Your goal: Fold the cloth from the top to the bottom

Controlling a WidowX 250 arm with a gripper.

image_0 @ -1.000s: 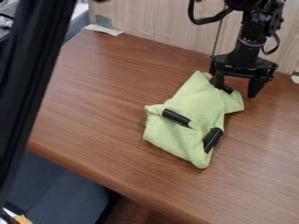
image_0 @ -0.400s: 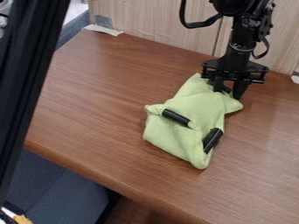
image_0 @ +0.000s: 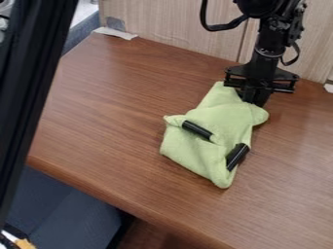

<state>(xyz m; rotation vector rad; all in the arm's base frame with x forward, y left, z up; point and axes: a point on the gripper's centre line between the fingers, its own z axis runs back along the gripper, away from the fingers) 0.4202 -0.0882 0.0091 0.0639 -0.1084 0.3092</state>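
Observation:
The black gripper [image_0: 255, 97] hangs over the upper right part of the green cloth [image_0: 218, 116], its fingers closed together on the cloth's top edge. The cloth lies rumpled on the table, longer than it is wide, with its lower end towards the front edge. One black cylindrical piece [image_0: 197, 130] sits at its left middle and another black piece [image_0: 238, 156] at its lower right. The dark piece at the cloth's top is hidden by the fingers.
The brown wooden table [image_0: 104, 116] has its front edge at lower left. A light wood panel [image_0: 182, 24] stands behind it. A thick black post [image_0: 32, 82] crosses the left side, and a blue-grey chair [image_0: 71, 214] is below.
The gripper moved left and slightly down onto the cloth's top, and its fingers then closed on it. The cloth's upper right edge drew in a little.

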